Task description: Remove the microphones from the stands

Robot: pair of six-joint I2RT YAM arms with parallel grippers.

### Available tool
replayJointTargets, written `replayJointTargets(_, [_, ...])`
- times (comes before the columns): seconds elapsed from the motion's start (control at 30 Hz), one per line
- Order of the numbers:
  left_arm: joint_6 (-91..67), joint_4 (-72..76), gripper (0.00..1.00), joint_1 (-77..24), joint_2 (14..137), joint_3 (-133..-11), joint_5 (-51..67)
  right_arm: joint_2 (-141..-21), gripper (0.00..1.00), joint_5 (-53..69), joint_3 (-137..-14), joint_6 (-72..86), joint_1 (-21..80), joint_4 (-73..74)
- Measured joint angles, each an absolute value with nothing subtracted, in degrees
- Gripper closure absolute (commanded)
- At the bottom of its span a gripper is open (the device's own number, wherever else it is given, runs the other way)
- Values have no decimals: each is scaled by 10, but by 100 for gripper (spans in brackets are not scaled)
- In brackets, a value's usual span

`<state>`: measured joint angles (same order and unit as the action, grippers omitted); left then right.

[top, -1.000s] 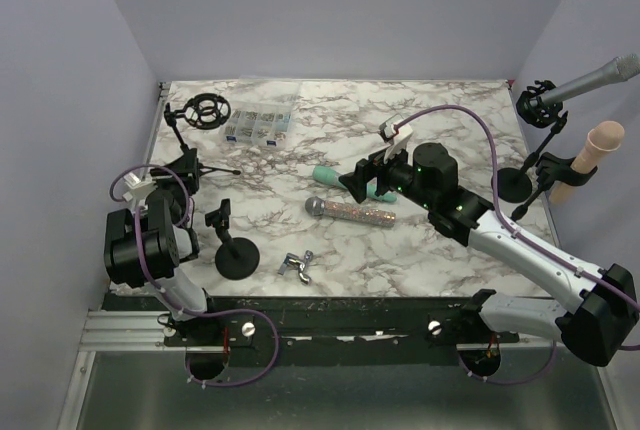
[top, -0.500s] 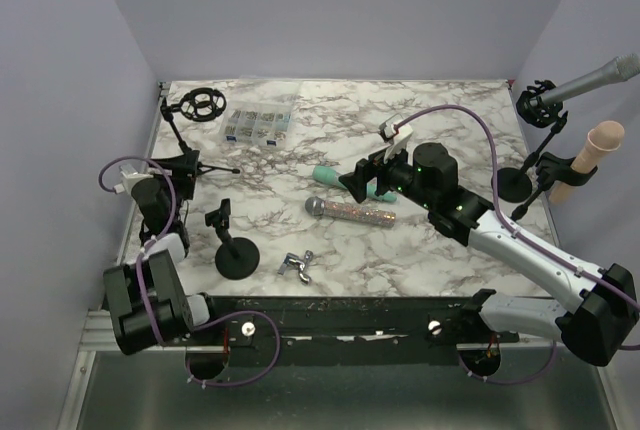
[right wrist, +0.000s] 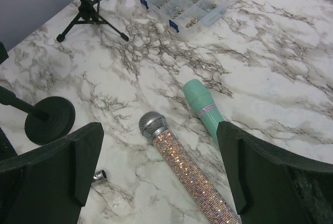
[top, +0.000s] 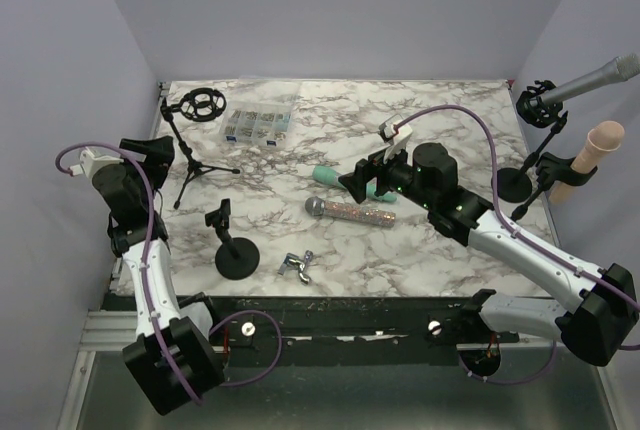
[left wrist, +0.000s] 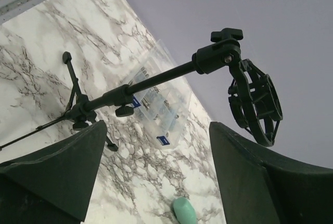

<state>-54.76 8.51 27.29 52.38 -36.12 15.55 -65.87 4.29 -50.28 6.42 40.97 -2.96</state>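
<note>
– Microphone in the stand: where is it?
– A grey microphone point(top: 592, 80) sits tilted in the clip of a black stand point(top: 541, 128) at the far right corner of the desk point(top: 440, 250). A beige microphone point(top: 590, 153) is held in a second clip just nearer along the right edge.
– And the grippers?
– Both well apart from them. The right gripper point(right wrist: 159, 126) hangs over the middle of the desk with its fingers spread, nothing between them. Below it lie a glitter microphone point(right wrist: 183, 161) and a teal microphone point(right wrist: 204, 108), side by side. The left gripper point(left wrist: 156, 130) is raised at the left edge, fingers also apart and empty, facing a tripod stand point(left wrist: 130, 91) with an empty shock mount point(left wrist: 256, 107).
– Surface and room?
– White marble pattern with dark veins; plain lilac walls on three sides.
– Any writing?
– The clear parts box point(top: 258, 125) near the far edge has small blue labels, too small to read.
</note>
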Motion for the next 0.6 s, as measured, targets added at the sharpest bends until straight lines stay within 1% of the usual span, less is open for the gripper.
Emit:
replayJointTargets(0.07, [-541, 86, 9, 279, 527, -363, 178, -659, 0, 43, -503, 65, 410, -29])
replayJointTargets(0.17, [-529, 84, 9, 282, 550, -394, 215, -659, 0, 44, -503, 65, 410, -29])
replayJointTargets(0.3, [-511, 93, 9, 282, 619, -493, 276, -659, 0, 44, -503, 65, 410, -29])
replayJointTargets(0.37, [-507, 98, 9, 282, 634, -520, 295, -659, 0, 44, -503, 65, 410, -29])
replayJointTargets(0.47, [-504, 99, 14, 282, 643, -540, 305, -659, 0, 44, -503, 65, 410, -29])
replayJointTargets(0.6, [-492, 81, 18, 282, 671, -578, 305, -661, 0, 44, -503, 65, 410, -30])
